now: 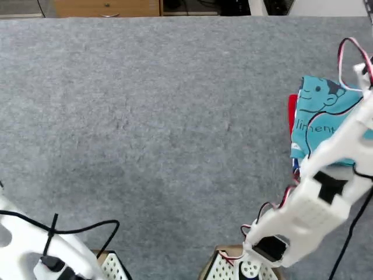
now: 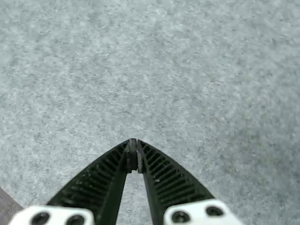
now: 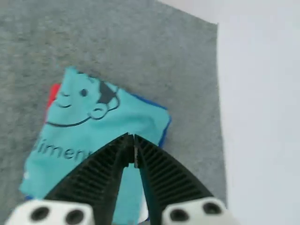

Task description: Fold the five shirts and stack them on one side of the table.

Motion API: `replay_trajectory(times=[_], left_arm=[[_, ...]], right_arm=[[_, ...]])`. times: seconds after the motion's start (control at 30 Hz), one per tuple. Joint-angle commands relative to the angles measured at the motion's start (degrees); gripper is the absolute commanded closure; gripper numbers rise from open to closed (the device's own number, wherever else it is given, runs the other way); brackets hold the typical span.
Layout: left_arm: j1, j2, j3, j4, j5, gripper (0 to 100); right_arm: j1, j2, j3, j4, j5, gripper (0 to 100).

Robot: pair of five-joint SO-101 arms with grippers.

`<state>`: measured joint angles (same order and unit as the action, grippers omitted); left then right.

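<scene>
A stack of folded shirts lies at the right side of the table, topped by a turquoise shirt (image 1: 322, 119) (image 3: 101, 124) with a cartoon face. A red shirt (image 1: 292, 114) (image 3: 52, 95) and a blue one (image 3: 164, 129) peek out beneath it. My right gripper (image 3: 131, 147) hovers above the stack, shut and empty; its white arm (image 1: 320, 198) crosses the stack's near part in the high view. My left gripper (image 2: 133, 154) is shut over bare grey carpet, holding nothing; its arm (image 1: 35, 245) sits at the near left corner.
Grey carpet (image 1: 151, 116) covers the table. The table's right edge (image 3: 218, 93) lies just past the stack, with white floor beyond. Arm bases (image 1: 233, 265) stand at the near edge. A wooden cabinet (image 1: 108, 7) is behind the far edge.
</scene>
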<state>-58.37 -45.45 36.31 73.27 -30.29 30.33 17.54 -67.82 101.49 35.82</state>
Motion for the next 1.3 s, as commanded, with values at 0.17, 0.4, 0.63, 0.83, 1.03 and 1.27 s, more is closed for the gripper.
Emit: replay_trajectory(times=[0.17, 0.4, 0.63, 0.83, 1.03, 1.27], left_arm=[[5.98, -3.91, 2.81, 0.44, 0.26, 98], [13.63, -7.96, 4.75, 0.62, 6.68, 98], [23.38, -15.78, 8.88, 0.62, 8.70, 98], [27.78, -25.98, 15.74, 0.44, 8.88, 98], [30.59, -38.46, 24.09, 0.09, 8.88, 98], [33.49, -51.91, 31.65, 0.09, 11.43, 98]], right_arm=[[-1.80, -26.59, 37.23, 0.88, -5.98, 99.7], [-5.67, -47.96, 60.97, 0.62, -9.76, 99.7], [-13.76, -63.16, 82.33, -0.62, -18.81, 99.6], [-15.78, -72.84, 95.08, -4.84, -30.42, 99.6], [-15.87, -82.33, 104.57, -10.02, -35.43, 99.6], [-15.96, -93.32, 116.88, -14.15, -36.04, 99.6]])
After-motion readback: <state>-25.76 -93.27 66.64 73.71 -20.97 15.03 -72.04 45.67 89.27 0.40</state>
